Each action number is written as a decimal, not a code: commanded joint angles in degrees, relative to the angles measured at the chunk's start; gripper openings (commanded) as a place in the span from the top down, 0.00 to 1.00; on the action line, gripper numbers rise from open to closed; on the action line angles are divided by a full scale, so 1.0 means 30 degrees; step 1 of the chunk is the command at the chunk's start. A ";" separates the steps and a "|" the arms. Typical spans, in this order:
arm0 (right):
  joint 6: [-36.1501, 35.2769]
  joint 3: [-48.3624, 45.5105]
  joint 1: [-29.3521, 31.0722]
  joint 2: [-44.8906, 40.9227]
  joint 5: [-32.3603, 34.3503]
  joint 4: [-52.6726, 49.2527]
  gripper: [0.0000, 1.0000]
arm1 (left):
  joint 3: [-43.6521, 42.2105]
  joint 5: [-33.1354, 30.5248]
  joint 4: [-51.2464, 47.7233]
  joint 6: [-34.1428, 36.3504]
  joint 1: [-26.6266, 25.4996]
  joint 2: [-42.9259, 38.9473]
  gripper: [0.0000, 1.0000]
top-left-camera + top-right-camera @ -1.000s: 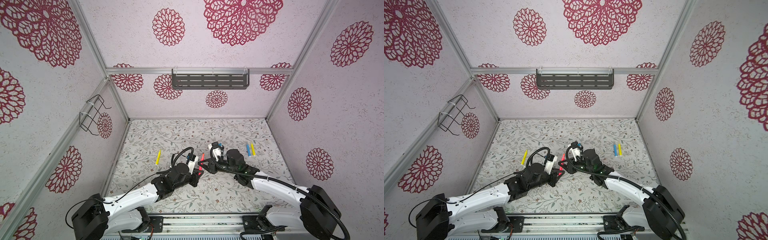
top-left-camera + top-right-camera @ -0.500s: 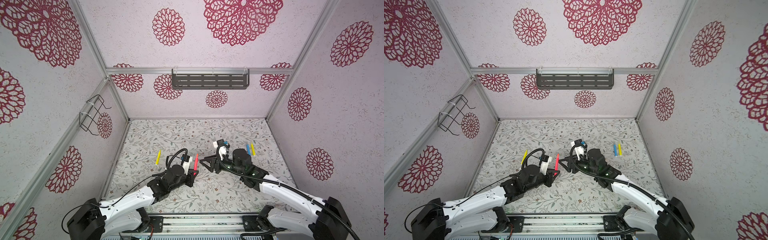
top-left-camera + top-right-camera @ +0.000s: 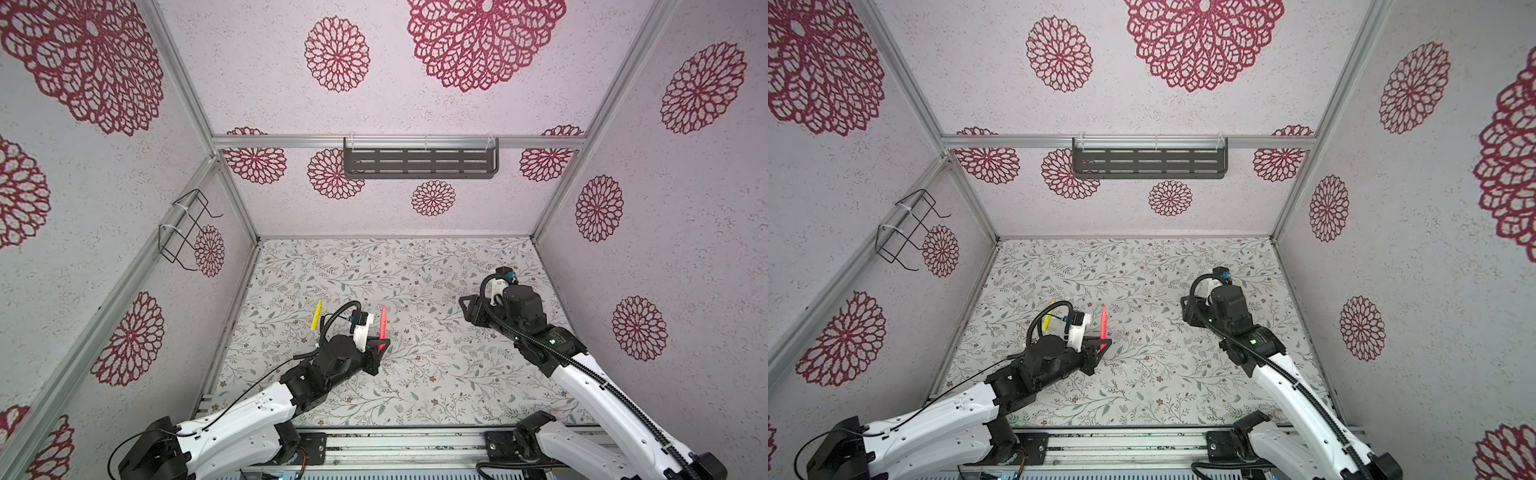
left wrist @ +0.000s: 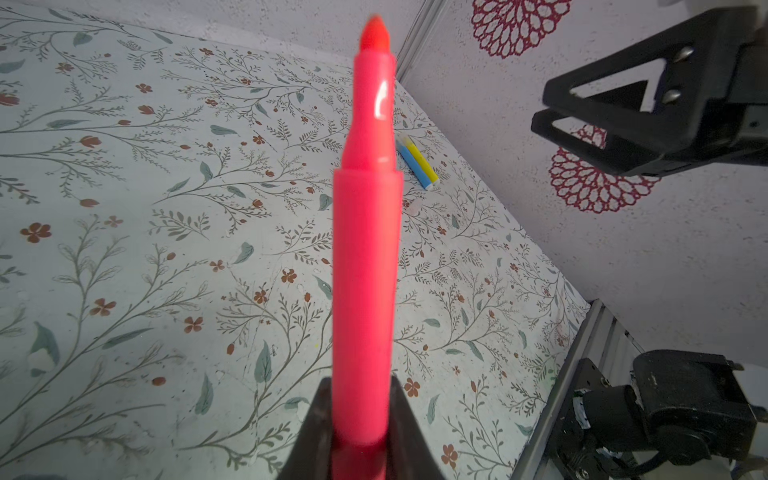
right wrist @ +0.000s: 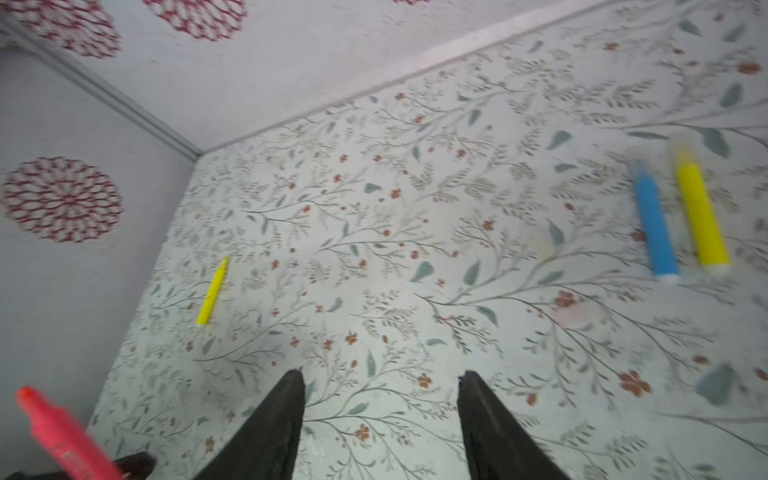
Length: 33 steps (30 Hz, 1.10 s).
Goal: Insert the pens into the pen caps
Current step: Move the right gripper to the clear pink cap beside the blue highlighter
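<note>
Base of red-pink plastic pen (image 4: 365, 249) hidden in clamping left gripper (image 4: 360, 384), tip of blue plastic pen (image 4: 412, 167) covered behind it, right gripper (image 5: 380, 374) held wide, floral-printed bench (image 4: 124, 249), rosette-patterned walls (image 4: 623, 270).

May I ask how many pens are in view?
4: a red-pink pen in the left gripper, a yellow pen lying beside it, a blue pen and second yellow pen together; the arms may hide others.

- Red-pink pen (image 3: 382, 322): uncapped, upright with its tip pointing to twelve o'clock, lower end clamped in the left pincer (image 3: 380, 343).
- Lone yellow pen (image 3: 316, 314): lies flat on the table (image 3: 415, 374) at ten o'clock from the red-pink pen, tip toward twelve.
- Blue pen (image 5: 656, 224) and second yellow pen (image 5: 702, 216): lie flat, parallel, just beside each other, roughly two o'clock on the table.
</note>
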 commanded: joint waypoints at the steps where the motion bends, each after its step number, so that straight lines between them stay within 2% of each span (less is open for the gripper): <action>1: -0.0063 0.0542 -0.1334 0.1115 0.0310 -0.2094 0.39 | -0.0377 0.0032 0.0180 -0.0350 0.0031 -0.0271 1.00; 4: 0.1052 0.0435 -0.2547 0.2415 -0.0072 -0.1875 0.45 | -0.0625 0.0006 0.0176 -0.0519 0.0002 -0.0599 1.00; 8: 0.2496 0.0350 -0.3708 0.3944 -0.0362 -0.1077 0.60 | -0.0953 -0.0122 -0.0160 -0.0673 0.0002 -0.1244 1.00; 10: 0.3302 0.0693 -0.4222 0.5000 -0.0098 -0.1177 0.63 | -0.1079 -0.0184 -0.0326 -0.0718 0.0002 -0.1602 1.00; 22: 0.8399 0.5531 -0.5108 1.1326 0.3175 -0.5852 0.55 | -0.1542 -0.0532 -0.0814 -0.1013 -0.0061 -0.3067 1.00; 26: 0.9106 0.6931 -0.5449 1.2890 0.2330 -0.6888 0.54 | -0.1520 -0.0562 -0.1113 -0.0981 -0.0064 -0.3376 1.00; 33: 0.9878 0.7316 -0.5504 1.3967 0.1368 -0.6894 0.51 | -0.1543 -0.0536 -0.1158 -0.1026 -0.0111 -0.3497 1.00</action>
